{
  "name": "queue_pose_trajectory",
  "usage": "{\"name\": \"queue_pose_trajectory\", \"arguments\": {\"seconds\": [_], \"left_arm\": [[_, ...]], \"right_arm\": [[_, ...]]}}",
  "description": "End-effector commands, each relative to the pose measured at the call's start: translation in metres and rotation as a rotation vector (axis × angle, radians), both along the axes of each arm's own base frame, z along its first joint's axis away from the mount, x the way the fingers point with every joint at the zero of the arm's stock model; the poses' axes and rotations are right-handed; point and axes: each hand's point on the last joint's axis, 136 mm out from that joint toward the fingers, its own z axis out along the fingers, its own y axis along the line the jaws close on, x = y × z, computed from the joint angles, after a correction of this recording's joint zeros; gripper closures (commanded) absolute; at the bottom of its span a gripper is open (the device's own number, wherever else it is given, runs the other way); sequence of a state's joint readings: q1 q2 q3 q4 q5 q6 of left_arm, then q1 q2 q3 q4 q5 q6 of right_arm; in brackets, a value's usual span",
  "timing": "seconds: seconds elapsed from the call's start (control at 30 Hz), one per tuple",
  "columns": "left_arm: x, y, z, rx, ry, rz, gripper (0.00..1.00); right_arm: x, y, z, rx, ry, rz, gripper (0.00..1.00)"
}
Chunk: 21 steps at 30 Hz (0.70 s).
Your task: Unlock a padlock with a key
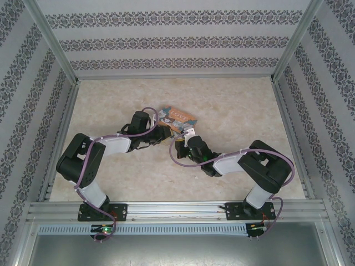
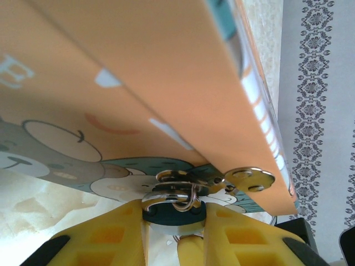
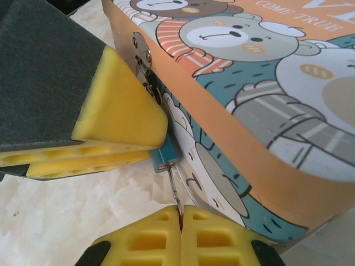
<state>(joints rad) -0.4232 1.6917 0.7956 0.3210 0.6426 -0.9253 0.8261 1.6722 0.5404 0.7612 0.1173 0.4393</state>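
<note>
The tiny teal padlock hangs by its thin silver shackle from the metal hasp of the orange-and-teal cartoon box. My left gripper is shut on the padlock's body, one yellow finger on each side. In the right wrist view the padlock peeks out below the left gripper's yellow fingers, against the box's side. My right gripper is shut on the key. The key's thin blade reaches up into the keyhole on the padlock's underside. From above, both grippers meet at the box's near edge.
The box lies on the beige marbled tabletop near the middle. Patterned walls and aluminium frame rails enclose the table on three sides. Both arms reach inward from the near edge.
</note>
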Motion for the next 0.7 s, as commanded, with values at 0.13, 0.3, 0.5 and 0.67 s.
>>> {"name": "queue_pose_trajectory", "arguments": {"seconds": [0.13,0.3,0.5,0.67], "left_arm": [[-0.012,-0.020,0.017,-0.084,0.011,-0.095,0.73],[-0.012,-0.020,0.016,-0.084,0.013,-0.098,0.73],[-0.010,-0.020,0.016,-0.083,0.014,-0.096,0.73],[-0.010,-0.020,0.017,-0.086,0.014,-0.095,0.73]], "right_arm": [[0.013,0.008,0.032,0.148,-0.080,0.011,1.00],[0.015,0.001,0.027,0.154,-0.079,0.005,1.00],[0.016,0.000,0.022,0.165,-0.065,0.001,1.00],[0.016,-0.005,0.018,0.175,-0.059,-0.024,1.00]]}}
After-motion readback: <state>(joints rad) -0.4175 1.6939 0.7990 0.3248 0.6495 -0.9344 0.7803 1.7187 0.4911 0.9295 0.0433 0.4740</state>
